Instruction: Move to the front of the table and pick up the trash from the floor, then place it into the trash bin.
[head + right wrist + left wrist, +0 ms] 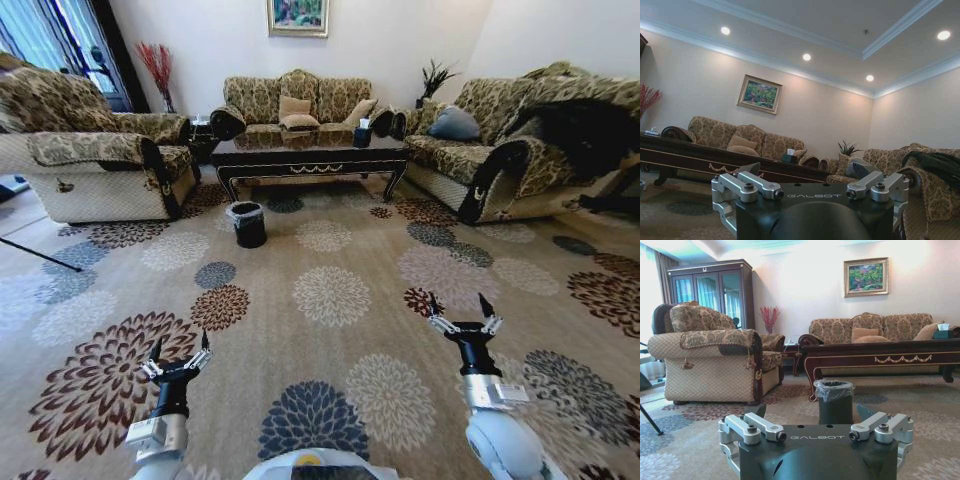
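The dark glossy table stands far ahead between the sofas, also seen in the left wrist view and the right wrist view. The black trash bin with its clear liner sits on the floor just before the table's left end. I cannot make out any trash on the patterned carpet from here. My left gripper hovers low at the near left, open and empty. My right gripper is held at the near right, open and empty.
An armchair flanks the left, a sofa stands behind the table and another sofa stands to the right. A black tissue box rests on the table. A dark stand leg lies at the far left. Wide carpet stretches between me and the table.
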You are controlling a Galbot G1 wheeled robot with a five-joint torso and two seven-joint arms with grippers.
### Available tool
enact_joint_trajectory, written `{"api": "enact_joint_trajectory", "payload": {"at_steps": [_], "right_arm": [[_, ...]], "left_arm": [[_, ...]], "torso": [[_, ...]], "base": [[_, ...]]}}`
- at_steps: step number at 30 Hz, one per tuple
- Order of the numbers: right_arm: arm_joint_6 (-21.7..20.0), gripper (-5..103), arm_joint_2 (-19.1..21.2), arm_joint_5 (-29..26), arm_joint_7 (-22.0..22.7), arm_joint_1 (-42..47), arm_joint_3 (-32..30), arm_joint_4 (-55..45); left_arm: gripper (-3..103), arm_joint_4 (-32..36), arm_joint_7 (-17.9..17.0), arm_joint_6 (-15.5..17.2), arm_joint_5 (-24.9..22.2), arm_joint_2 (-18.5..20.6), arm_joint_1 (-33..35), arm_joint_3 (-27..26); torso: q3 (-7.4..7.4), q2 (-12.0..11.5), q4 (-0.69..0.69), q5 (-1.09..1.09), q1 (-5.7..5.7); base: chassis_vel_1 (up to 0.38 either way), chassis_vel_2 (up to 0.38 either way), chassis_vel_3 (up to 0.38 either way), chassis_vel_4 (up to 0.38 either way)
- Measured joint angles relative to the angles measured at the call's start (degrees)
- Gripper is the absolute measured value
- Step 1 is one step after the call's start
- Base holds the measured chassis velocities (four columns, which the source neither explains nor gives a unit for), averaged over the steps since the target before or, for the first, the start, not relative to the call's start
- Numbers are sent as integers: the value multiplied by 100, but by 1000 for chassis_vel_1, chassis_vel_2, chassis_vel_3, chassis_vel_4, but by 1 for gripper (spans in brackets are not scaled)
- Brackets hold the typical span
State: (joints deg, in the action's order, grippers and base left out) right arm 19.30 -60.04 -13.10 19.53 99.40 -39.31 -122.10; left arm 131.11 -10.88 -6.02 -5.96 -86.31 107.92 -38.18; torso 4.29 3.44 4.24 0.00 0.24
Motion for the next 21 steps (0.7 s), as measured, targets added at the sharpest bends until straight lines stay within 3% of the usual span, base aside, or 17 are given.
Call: {"api": "enact_joint_trajectory", "payload": {"at_steps": [10, 21], "right_arm": [[0, 100, 0, 0, 0, -5, 0, 0], [0, 100, 0, 0, 0, 0, 0, 0]], "left_arm": [[100, 0, 0, 0, 0, 0, -1, 0], [100, 0, 0, 0, 0, 0, 1, -1]], "torso": [[3, -1, -3, -1, 3], [0, 1, 0, 1, -2]], "base": [[-127, 113, 146, -116], [13, -2, -5, 6]]}}
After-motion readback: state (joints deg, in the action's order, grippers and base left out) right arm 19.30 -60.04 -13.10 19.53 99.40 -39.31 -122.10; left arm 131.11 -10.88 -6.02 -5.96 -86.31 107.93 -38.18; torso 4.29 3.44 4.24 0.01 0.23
